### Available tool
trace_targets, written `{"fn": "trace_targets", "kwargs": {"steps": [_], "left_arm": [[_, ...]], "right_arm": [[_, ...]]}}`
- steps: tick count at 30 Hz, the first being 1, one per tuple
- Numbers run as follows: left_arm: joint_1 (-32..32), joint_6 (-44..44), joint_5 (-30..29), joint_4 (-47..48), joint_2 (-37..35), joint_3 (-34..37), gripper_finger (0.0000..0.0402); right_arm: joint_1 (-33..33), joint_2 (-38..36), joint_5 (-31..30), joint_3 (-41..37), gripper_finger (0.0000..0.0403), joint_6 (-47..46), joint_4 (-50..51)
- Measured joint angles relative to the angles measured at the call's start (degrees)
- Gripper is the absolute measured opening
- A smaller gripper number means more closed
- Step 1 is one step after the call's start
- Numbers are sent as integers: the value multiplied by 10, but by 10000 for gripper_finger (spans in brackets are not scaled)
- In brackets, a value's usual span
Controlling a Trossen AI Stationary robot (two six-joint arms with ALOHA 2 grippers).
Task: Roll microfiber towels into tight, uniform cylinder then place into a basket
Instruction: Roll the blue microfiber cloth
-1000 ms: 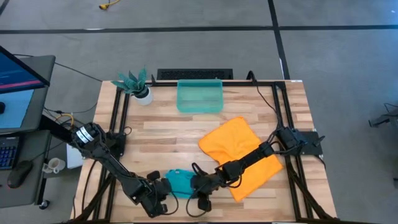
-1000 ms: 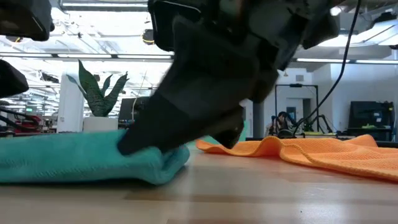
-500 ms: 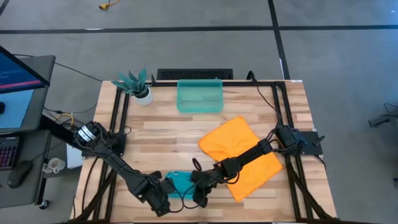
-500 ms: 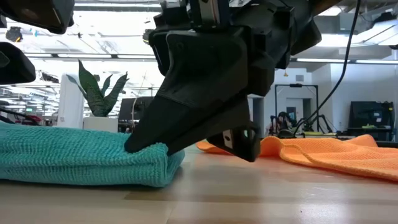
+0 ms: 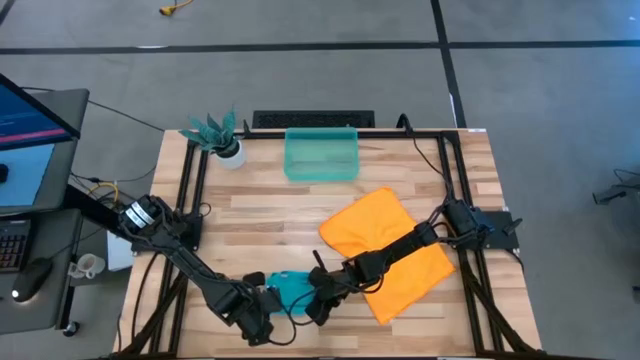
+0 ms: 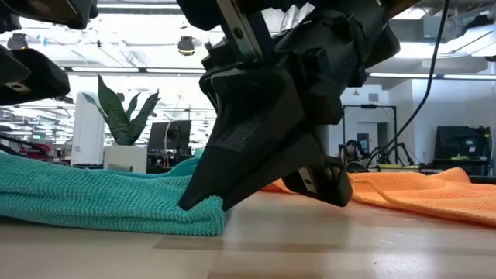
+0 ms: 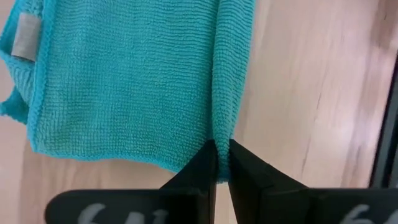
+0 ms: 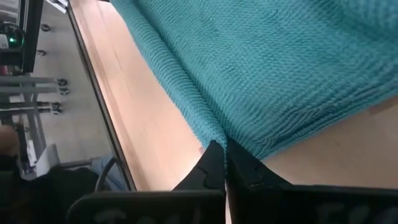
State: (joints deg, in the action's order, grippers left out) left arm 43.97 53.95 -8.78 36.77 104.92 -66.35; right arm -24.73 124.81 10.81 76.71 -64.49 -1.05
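The teal towel lies near the table's front edge, between my two grippers; in the low view the teal towel rests flat with a thicker fold at its right end. My left gripper is shut on the fold's left end. My right gripper is shut on its right end. The orange towel lies spread and rumpled on the right, under my right arm. The translucent teal basket stands at the far middle of the table. My left gripper pinches the left end of the towel's folded near edge between its two fingers, steeply from above. The fold runs straight away from the fingertips, and the towel lies on the table. My right gripper pinches the other end of that fold between its two fingers, slanting down from the right. In the low view its fingertips sit on the fold's end, which rests on the wood.
A small plant in a white pot stands at the far left corner. Dark frame rails run along the table's left and right sides. Bare wood lies between the basket and the towels.
My right gripper has rolled about its own axis, still shut on the fold. My left gripper has risen a little and turned, also still shut. The towel's right end has drawn slightly leftward and its fold has flattened.
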Motion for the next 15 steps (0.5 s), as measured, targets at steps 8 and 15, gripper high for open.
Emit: {"fn": "trace_targets", "kwargs": {"steps": [8,15], "left_arm": [[3,-34,-11,9,0,1,59],[1,-39,10,3,0,1,105]], "right_arm": [[1,0,1,-1,11,0,6],[0,0,0,-1,10,0,7]]}}
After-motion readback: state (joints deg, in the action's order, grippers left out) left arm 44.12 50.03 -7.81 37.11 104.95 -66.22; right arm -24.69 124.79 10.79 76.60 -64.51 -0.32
